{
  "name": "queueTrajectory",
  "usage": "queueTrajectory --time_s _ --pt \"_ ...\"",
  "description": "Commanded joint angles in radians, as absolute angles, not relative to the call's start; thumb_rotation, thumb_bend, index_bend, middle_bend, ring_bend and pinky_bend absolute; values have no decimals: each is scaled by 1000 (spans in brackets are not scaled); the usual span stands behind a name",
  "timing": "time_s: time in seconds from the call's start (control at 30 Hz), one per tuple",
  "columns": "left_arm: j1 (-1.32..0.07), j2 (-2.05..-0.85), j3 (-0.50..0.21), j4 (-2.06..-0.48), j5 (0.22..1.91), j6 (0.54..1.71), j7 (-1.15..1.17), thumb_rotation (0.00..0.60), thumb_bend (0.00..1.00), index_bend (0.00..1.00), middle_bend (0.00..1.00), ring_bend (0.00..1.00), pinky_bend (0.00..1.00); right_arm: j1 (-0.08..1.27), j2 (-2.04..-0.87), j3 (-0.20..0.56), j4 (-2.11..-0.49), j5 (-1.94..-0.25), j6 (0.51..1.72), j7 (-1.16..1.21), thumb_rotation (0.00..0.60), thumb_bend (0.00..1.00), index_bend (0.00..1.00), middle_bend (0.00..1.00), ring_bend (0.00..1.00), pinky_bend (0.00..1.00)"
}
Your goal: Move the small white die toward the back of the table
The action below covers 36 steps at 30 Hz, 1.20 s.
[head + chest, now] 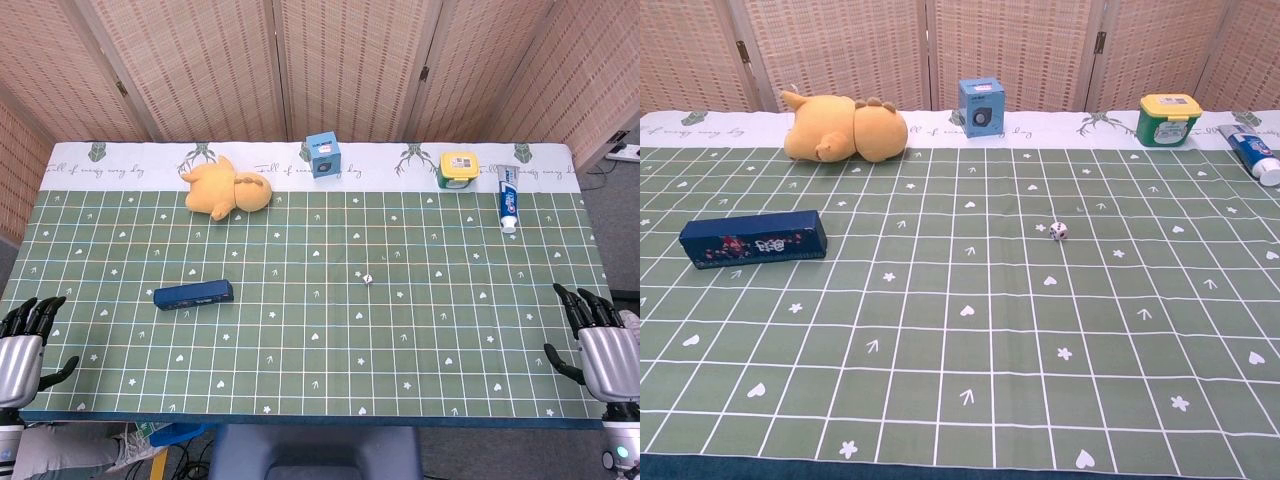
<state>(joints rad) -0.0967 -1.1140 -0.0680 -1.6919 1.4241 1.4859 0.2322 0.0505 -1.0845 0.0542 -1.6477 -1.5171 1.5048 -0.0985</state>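
Note:
The small white die (pixel 367 279) lies alone on the green checked cloth, a little right of the table's middle; the chest view shows the die (pixel 1058 230) too. My left hand (pixel 24 345) rests at the near left corner of the table, fingers apart and holding nothing. At the near right corner my right hand (pixel 594 345) sits the same way, open and empty. Both hands are far from the die. Neither hand shows in the chest view.
A dark blue long box (pixel 193 294) lies left of centre. Along the back stand a yellow plush toy (pixel 226 189), a blue cube box (pixel 323 155), a yellow-lidded green tub (pixel 459 169) and a toothpaste tube (pixel 508 197).

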Motion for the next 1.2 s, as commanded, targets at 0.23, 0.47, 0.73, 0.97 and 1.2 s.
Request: queueTrajectory --time_s 0.23,0.47,0.73,0.97,1.2 --pt "-93 -1118 -66 -1681 1440 1500 223 600 236 137 161 103 163 58 -1092 55 -1642 -1524 1499 -93 600 227 35 216 148 175" --pt "-90 -1124 -64 -1679 1457 1514 220 600 237 138 161 103 163 89 -1101 67 -1643 -1539 1476 -109 600 227 35 260 170 205" --pt "-90 -1123 -65 -1676 1465 1519 207 600 236 141 161 103 163 210 -1105 124 -1682 -1553 1369 -221 600 244 35 412 356 369" --pt "-85 -1123 -63 -1677 1475 1530 201 600 236 143 161 103 163 370 -1156 173 -1716 -1496 1165 -316 600 243 159 713 796 835" --pt "-72 -1114 -58 -1676 1478 1543 196 600 236 144 161 103 163 519 -1266 212 -1663 -1373 983 -420 600 261 267 856 954 974"
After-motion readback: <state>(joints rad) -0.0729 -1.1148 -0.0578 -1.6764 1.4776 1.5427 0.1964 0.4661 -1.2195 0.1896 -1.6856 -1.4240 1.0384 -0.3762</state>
